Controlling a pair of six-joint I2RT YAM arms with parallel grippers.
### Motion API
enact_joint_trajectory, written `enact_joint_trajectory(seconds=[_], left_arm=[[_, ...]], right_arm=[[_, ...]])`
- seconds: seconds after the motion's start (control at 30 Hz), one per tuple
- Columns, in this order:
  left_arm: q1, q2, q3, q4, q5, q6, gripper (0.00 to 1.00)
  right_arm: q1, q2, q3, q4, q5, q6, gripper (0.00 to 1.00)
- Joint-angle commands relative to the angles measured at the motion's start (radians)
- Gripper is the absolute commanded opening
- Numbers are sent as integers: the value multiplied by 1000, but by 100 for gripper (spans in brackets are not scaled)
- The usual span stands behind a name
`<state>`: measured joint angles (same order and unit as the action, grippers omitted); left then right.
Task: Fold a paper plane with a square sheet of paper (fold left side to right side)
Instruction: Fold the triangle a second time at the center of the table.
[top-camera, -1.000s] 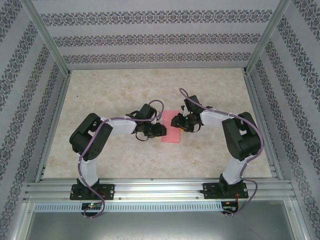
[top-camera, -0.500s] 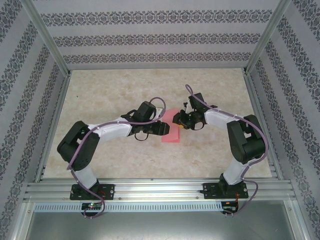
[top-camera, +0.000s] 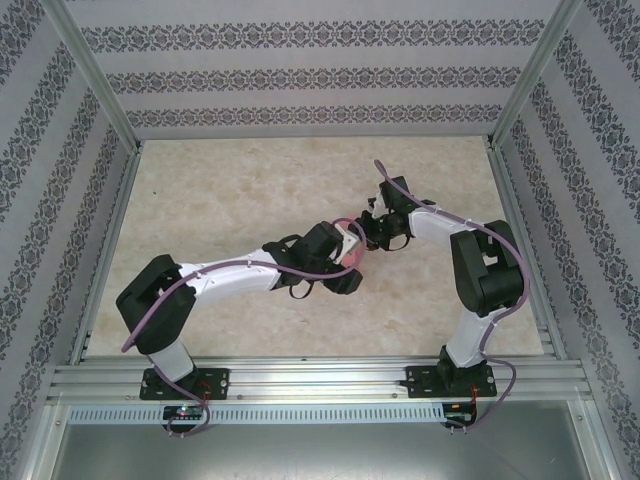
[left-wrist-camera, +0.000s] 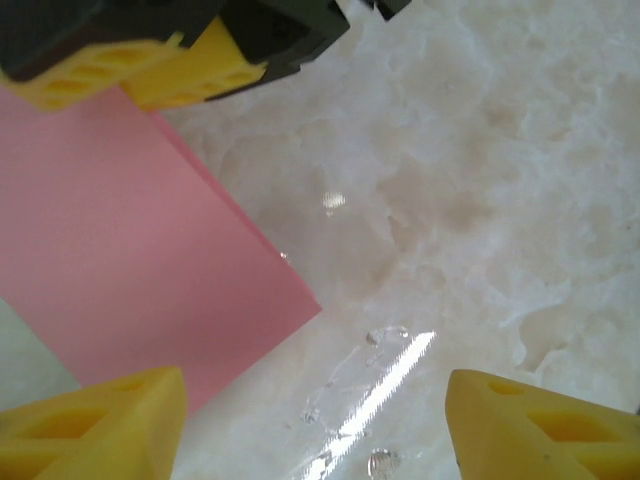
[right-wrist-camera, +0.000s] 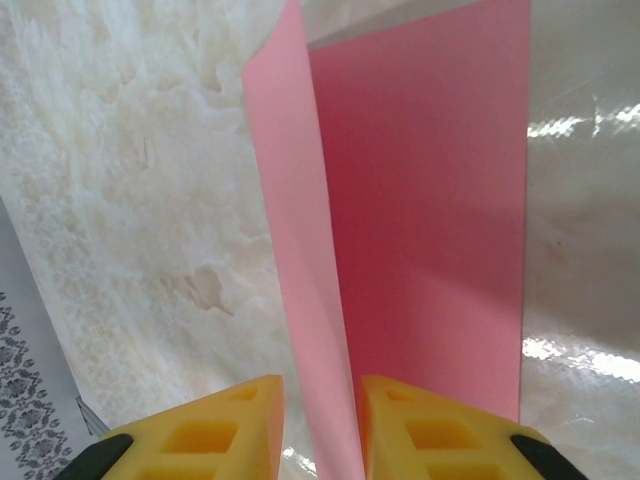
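sheet: the square sheet of paper (right-wrist-camera: 430, 230) lay on the table (top-camera: 230, 190), one side raised as an upright flap.
right gripper (right-wrist-camera: 318, 430): fingers part open around that flap's edge.
left gripper (left-wrist-camera: 320, 425): fingers spread wide, at the sheet's corner.
change: the left arm (top-camera: 230, 275) had stretched across, covering most of the sheet from above; its fingers had widened.

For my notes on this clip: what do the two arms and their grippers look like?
The left arm and right arm both have white links between bulky black joint housings, and a thin purple cable loops along each. The left gripper and right gripper have yellow wedge-shaped fingers with hollow cut-outs, set on black mounts. No markings are legible.
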<state>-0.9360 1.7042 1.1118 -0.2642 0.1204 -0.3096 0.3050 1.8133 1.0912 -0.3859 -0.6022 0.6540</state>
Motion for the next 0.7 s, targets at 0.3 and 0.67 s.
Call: enact_joint_trajectory(seconds=[0.3, 0.67], left_arm=[[-89, 166, 181, -190, -233, 33, 81], [-118, 273, 286, -282, -328, 13, 82]], right_arm=[[-10, 10, 24, 1, -38, 28, 26], [-10, 15, 22, -1, -34, 34, 26]])
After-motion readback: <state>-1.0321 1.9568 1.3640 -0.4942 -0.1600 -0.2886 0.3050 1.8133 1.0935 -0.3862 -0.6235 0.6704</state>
